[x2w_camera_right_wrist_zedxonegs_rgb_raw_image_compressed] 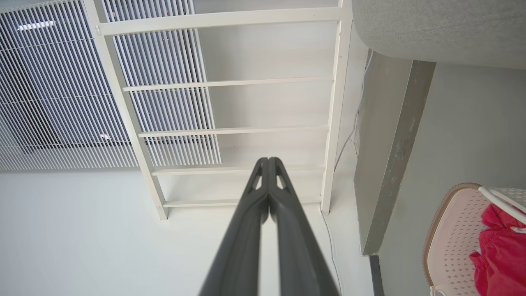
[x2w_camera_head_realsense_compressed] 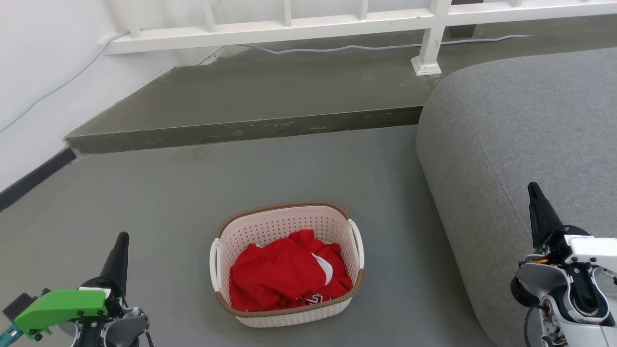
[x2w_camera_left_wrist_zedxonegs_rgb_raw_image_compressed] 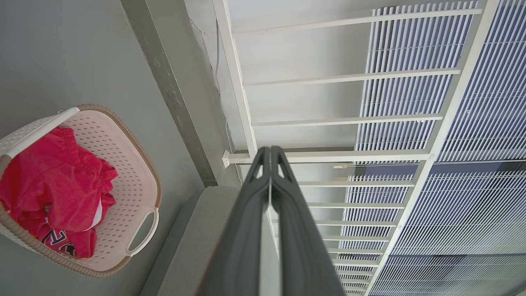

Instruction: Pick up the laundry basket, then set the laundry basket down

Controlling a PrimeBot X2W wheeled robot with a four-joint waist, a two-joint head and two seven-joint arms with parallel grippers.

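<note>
The left jaws are pressed together, well left of the laundry basket (x2w_camera_head_realsense_compressed: 289, 315), which sits on the floor (x2w_camera_head_realsense_compressed: 144, 193) with a red garment (x2w_camera_head_realsense_compressed: 279, 274) heaped inside. The right jaws, likewise pinched closed, hang by the grey sofa (x2w_camera_head_realsense_compressed: 506, 144). Closed like that, they'd probably shove a handle (x2w_camera_head_realsense_compressed: 357, 246) rather than hook it; a one-sided lift could spill the garment.

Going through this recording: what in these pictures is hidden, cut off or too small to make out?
- Head view: the floor of the laundry basket, covered by the red garment.
- Head view: the dark print on that garment, folded under and too small to read.
- Right wrist view: most of the laundry basket, cut off by the right edge.
- Head view: the far end of the grey sofa, cut off by the right edge.
</note>
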